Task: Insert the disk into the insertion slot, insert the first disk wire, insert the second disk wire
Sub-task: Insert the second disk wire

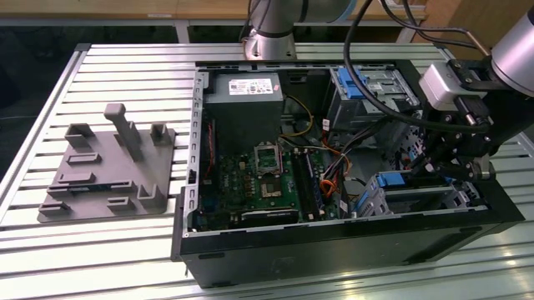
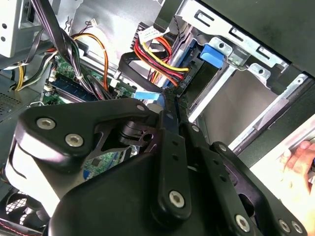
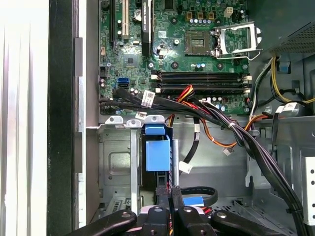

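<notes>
**Inspector:** Which step is recorded as in hand?

**Examiner:** The disk (image 1: 399, 181) is found lodged in the insertion slot (image 1: 371, 201), with its blue carrier seen inside the low cage in the first wrist view. The first step is therefore judged complete, and the wiring stage is judged to be in hand.

**Inspector:** How is the gripper reported?

**Examiner:** The gripper (image 2: 170, 105) is held close over the disk's cabled end, with its fingers drawn tight together. Whether anything thin is pinched between them cannot be told. A red, yellow and black wire bundle (image 2: 157, 61) is noted just beyond the tips. A black cable with a light-blue plug (image 3: 194, 200) is noted just beside them.

**Inspector:** What is called for?

**Examiner:** Neither plug can be confirmed as mated. Square alignment of plug to socket and a straight push clear of neighbouring wires are judged necessary.
</notes>
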Controlling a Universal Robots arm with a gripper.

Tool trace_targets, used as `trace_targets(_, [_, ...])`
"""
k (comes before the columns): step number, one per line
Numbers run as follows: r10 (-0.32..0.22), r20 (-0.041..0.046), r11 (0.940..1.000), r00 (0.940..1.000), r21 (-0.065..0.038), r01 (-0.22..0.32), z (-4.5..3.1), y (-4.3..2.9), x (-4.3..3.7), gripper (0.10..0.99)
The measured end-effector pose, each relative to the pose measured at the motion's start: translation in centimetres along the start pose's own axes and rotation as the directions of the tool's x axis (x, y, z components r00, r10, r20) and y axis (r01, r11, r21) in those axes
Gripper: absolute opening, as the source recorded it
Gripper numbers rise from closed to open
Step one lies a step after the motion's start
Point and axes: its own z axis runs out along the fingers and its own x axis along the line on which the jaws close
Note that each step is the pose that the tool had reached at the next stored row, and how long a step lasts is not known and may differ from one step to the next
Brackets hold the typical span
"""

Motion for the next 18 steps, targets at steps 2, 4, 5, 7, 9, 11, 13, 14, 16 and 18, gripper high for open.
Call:
trace_targets(2, [0.000, -0.0001, 1.0000, 1.0000, -0.002, 0.000, 0.04, -0.03, 0.00, 0.141])
trace_targets(4, [0.000, -0.0007, 1.0000, 1.0000, -0.002, 0.000, 0.05, -0.03, 0.00, 0.141])
trace_targets(5, [0.000, -0.0010, 1.0000, 1.0000, -0.002, 0.000, 0.05, -0.03, 0.00, 0.141])
trace_targets(7, [0.000, -0.0012, 1.0000, 1.0000, -0.002, 0.000, 0.04, -0.03, -0.07, 0.141])
trace_targets(9, [0.000, -0.0028, 1.0000, 1.0000, -0.002, 0.000, -0.21, -0.01, -0.22, 0.141])
trace_targets(11, [0.000, -0.0037, 1.0000, 1.0000, -0.002, 0.000, -0.31, 0.05, -0.30, 0.141])
trace_targets(13, [0.000, -0.0052, 1.0000, 1.0000, -0.002, 0.000, -0.32, 0.05, -0.32, 0.141])
trace_targets(14, [0.001, -0.0072, 1.0000, 1.0000, -0.001, -0.001, -0.32, 0.05, -0.35, 0.141])
trace_targets(16, [0.001, -0.0150, 1.0000, 0.9999, -0.001, -0.001, -0.30, 0.12, -0.56, 0.141])
trace_targets(18, [-0.003, -0.0195, 1.0000, 0.9998, -0.001, 0.003, -0.28, 0.16, -0.77, 0.141])
